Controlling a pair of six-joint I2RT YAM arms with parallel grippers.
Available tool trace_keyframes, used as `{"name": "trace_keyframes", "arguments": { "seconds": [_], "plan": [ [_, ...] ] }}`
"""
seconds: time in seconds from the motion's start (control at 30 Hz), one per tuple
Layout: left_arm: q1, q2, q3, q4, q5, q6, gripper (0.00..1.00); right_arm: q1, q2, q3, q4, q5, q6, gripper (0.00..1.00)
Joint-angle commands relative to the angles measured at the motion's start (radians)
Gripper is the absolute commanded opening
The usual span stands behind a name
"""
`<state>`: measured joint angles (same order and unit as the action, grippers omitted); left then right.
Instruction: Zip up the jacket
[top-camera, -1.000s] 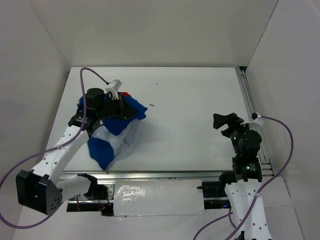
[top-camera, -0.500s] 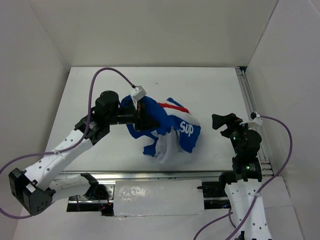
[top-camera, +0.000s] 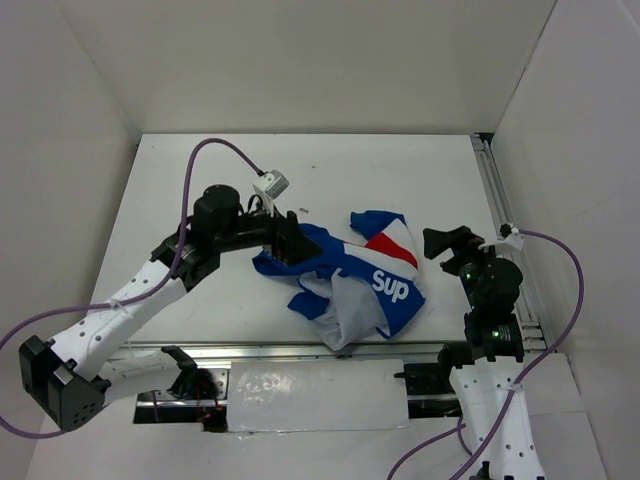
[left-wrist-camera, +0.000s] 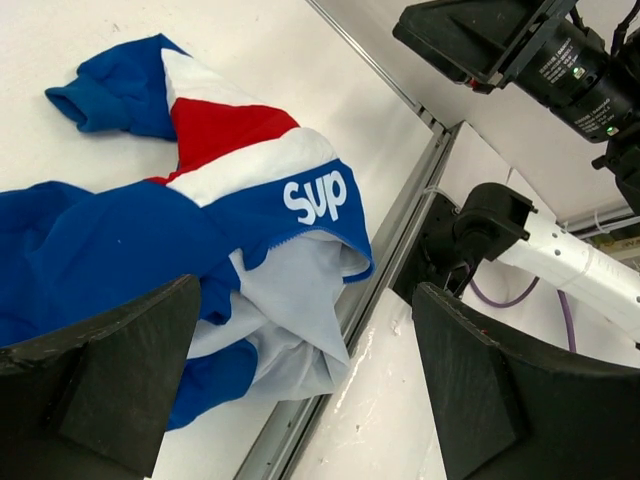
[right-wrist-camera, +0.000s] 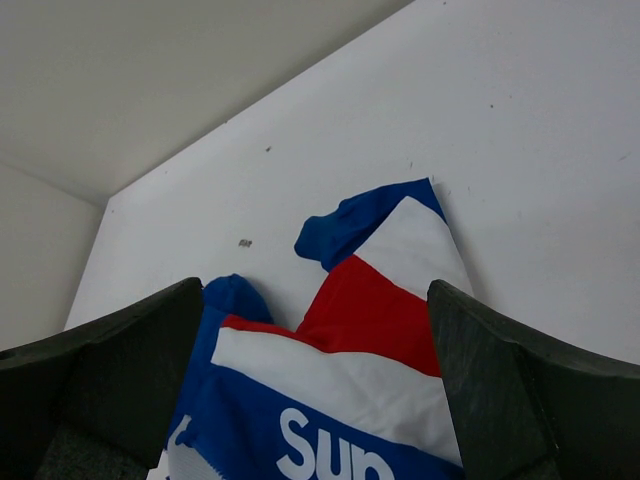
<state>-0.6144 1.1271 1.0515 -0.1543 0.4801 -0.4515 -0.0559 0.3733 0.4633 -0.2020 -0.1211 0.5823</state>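
Note:
The jacket (top-camera: 350, 275) lies crumpled on the table right of centre, blue with a red and a white band, white "Sup" lettering and pale lining showing at its near side. My left gripper (top-camera: 290, 240) is at the jacket's left end, open, with nothing between its fingers. In the left wrist view this gripper (left-wrist-camera: 305, 300) looks down on the jacket (left-wrist-camera: 130, 240). My right gripper (top-camera: 445, 243) stands open just right of the jacket. In its wrist view the right gripper (right-wrist-camera: 312, 290) frames the jacket (right-wrist-camera: 370, 310) without touching it. The zipper cannot be made out.
A metal rail (top-camera: 300, 350) runs along the table's near edge, close to the jacket's lining. Another rail (top-camera: 500, 200) borders the right edge. White walls enclose the table on three sides. A small dark speck (top-camera: 303, 210) lies behind the jacket.
My left gripper swung right carrying the jacket, then opened and let it go. The jacket has dropped onto the table right of centre. The right arm has not moved.

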Motion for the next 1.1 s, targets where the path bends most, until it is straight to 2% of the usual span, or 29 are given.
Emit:
{"name": "trace_keyframes", "arguments": {
  "seconds": [0.0, 1.07],
  "plan": [
    [-0.007, -0.062, -0.042, 0.032, -0.024, -0.010, 0.99, 0.008, 0.006, 0.014, 0.032, -0.009, -0.013, 1.00],
    [-0.008, -0.290, -0.266, -0.047, -0.132, -0.065, 0.99, 0.007, 0.010, 0.006, 0.038, -0.012, -0.001, 1.00]
  ]
}}
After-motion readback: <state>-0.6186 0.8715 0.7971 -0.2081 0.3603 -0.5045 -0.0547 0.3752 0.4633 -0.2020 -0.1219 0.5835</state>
